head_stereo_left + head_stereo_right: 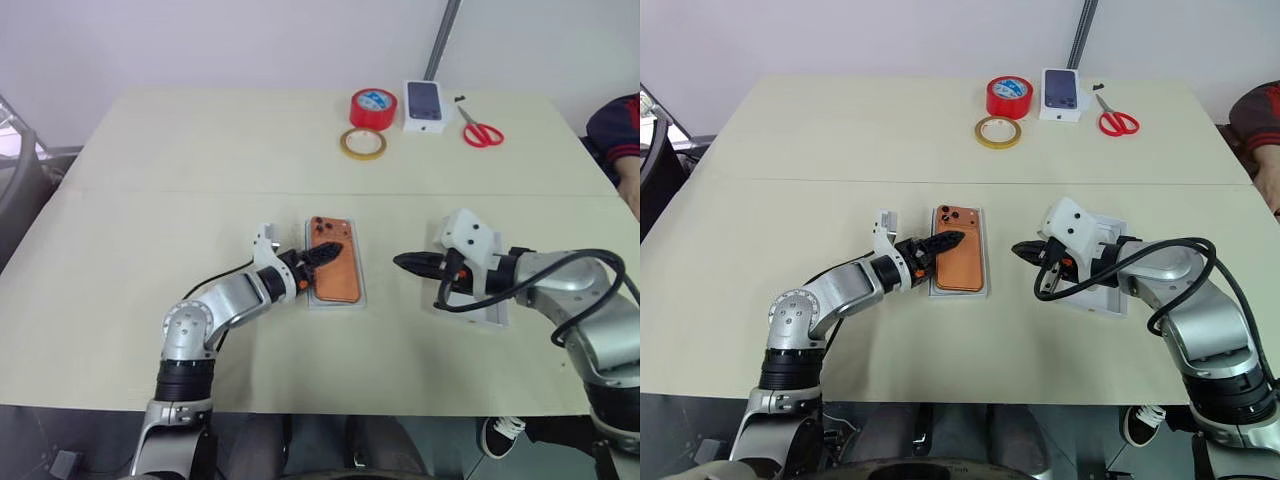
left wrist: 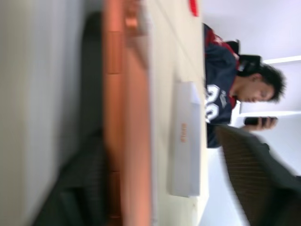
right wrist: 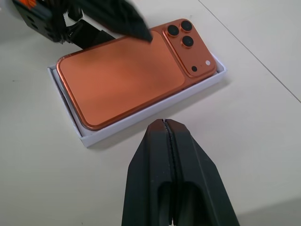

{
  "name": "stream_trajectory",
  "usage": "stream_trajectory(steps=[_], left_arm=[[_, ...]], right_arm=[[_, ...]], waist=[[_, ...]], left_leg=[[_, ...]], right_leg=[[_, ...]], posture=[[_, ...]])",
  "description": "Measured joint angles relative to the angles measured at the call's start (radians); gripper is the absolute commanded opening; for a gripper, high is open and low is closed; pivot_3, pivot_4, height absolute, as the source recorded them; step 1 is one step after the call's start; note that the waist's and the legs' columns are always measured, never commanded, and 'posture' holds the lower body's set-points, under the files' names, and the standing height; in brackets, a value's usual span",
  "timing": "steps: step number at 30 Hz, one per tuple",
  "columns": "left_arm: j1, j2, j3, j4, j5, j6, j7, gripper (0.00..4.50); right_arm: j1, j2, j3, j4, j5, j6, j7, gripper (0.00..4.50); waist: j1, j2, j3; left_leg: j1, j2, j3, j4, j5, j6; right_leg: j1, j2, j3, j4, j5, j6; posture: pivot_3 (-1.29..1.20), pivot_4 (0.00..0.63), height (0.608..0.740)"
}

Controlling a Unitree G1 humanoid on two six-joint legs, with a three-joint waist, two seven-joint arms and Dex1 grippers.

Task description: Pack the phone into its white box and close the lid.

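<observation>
The orange phone (image 1: 336, 276) lies back-up inside the shallow white box (image 3: 141, 117) at the table's middle. My left gripper (image 1: 328, 250) hovers over the phone's camera end from the left. In the left wrist view its fingers stand wide apart with the phone's edge (image 2: 127, 117) between them, so it is open. My right gripper (image 3: 163, 121) is shut and empty, pointing at the box's right side from a short gap away. The white lid (image 1: 1108, 292) lies flat on the table under my right arm, to the right of the box.
At the table's far edge sit a red tape roll (image 1: 373, 108), a yellowish tape ring (image 1: 362, 144), a white box printed with a dark phone (image 1: 425, 105) and red scissors (image 1: 481, 131). A person (image 1: 620, 140) sits past the right edge.
</observation>
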Motion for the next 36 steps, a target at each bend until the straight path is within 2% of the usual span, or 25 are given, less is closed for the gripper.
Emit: stream_trajectory(steps=[5, 9, 11, 14, 17, 18, 21, 26, 31, 36], left_arm=[[0.003, 0.146, 0.015, -0.042, -0.062, 0.04, 0.002, 4.44], [0.008, 0.34, 0.049, -0.113, -0.056, 0.085, -0.065, 4.44], [0.005, 0.425, 0.05, -0.143, 0.025, 0.087, -0.119, 3.55], [0.003, 0.545, -0.001, -0.182, 0.247, 0.077, -0.233, 2.05], [0.001, 0.568, -0.086, -0.204, 0.433, 0.052, -0.342, 0.41], [-0.002, 0.571, -0.127, -0.204, 0.496, 0.038, -0.379, 0.07], [-0.047, 0.564, -0.261, -0.202, 0.67, 0.011, -0.481, 0.07], [-0.14, 0.457, -0.378, -0.127, 0.849, -0.016, -0.593, 0.07], [-0.2, 0.403, -0.426, -0.067, 0.976, -0.026, -0.7, 0.07], [-0.232, 0.353, -0.444, -0.042, 1.047, -0.003, -0.781, 0.07]], right_arm=[[0.0, -0.011, 0.001, 0.0, 0.003, 0.0, -0.011, 0.0], [-0.041, -0.013, 0.054, 0.012, -0.022, 0.0, -0.037, 0.0], [-0.069, -0.023, 0.098, 0.04, -0.061, -0.003, -0.056, 0.0], [-0.108, -0.022, 0.179, 0.092, -0.133, -0.009, -0.092, 0.0], [-0.148, 0.0, 0.243, 0.128, -0.172, 0.0, -0.115, 0.0], [-0.172, 0.018, 0.264, 0.142, -0.187, 0.008, -0.125, 0.0], [-0.235, 0.064, 0.335, 0.188, -0.24, 0.021, -0.157, 0.0], [-0.287, 0.118, 0.44, 0.252, -0.335, 0.001, -0.198, 0.0], [-0.292, 0.151, 0.487, 0.298, -0.386, -0.011, -0.198, 0.0], [-0.274, 0.12, 0.476, 0.268, -0.401, -0.001, -0.17, 0.0]], waist=[[-0.004, 0.0, 0.0], [-0.003, 0.0, 0.0], [-0.001, 0.001, 0.0], [0.001, 0.001, 0.001], [0.0, 0.001, 0.001], [-0.001, 0.001, 0.001], [-0.002, 0.001, 0.001], [-0.001, 0.001, 0.001], [0.0, 0.002, 0.001], [0.008, 0.002, 0.001]], left_leg=[[0.0, 0.001, 0.0, -0.001, 0.0, 0.0], [0.0, 0.001, 0.0, -0.001, 0.0, 0.0], [0.0, 0.001, 0.0, -0.001, 0.0, 0.0], [0.0, -0.001, 0.0, -0.002, 0.0, 0.0], [0.0, -0.001, 0.0, -0.002, 0.0, 0.0], [0.0, 0.0, 0.0, -0.002, 0.0, 0.0], [0.0, 0.0, 0.0, -0.003, 0.0, 0.0], [-0.002, 0.0, 0.0, -0.002, 0.0, 0.0], [-0.002, 0.0, 0.0, -0.002, 0.0, 0.0], [-0.002, -0.001, 0.0, -0.001, -0.001, 0.002]], right_leg=[[-0.001, 0.001, 0.0, 0.0, 0.0, 0.0], [-0.001, 0.001, 0.0, 0.0, 0.0, 0.0], [-0.001, 0.001, 0.0, 0.0, 0.0, 0.0], [-0.001, 0.0, 0.0, -0.001, 0.0, 0.0], [-0.001, 0.0, 0.0, -0.002, 0.0, 0.0], [-0.001, 0.0, 0.0, -0.001, 0.0, 0.0], [-0.002, 0.0, 0.0, -0.001, 0.0, 0.0], [-0.003, 0.0, 0.0, -0.001, 0.0, 0.0], [-0.003, 0.0, 0.0, 0.0, 0.0, 0.0], [-0.002, -0.001, 0.0, 0.0, 0.0, 0.0]], posture=[[0.0, 0.15, 0.74], [0.0, 0.15, 0.74], [0.0, 0.15, 0.74], [0.0, 0.15, 0.74], [0.0, 0.15, 0.74], [0.0, 0.15, 0.74], [0.0, 0.15, 0.74], [0.0, 0.15, 0.74], [0.0, 0.15, 0.74], [0.0, 0.15, 0.74]])
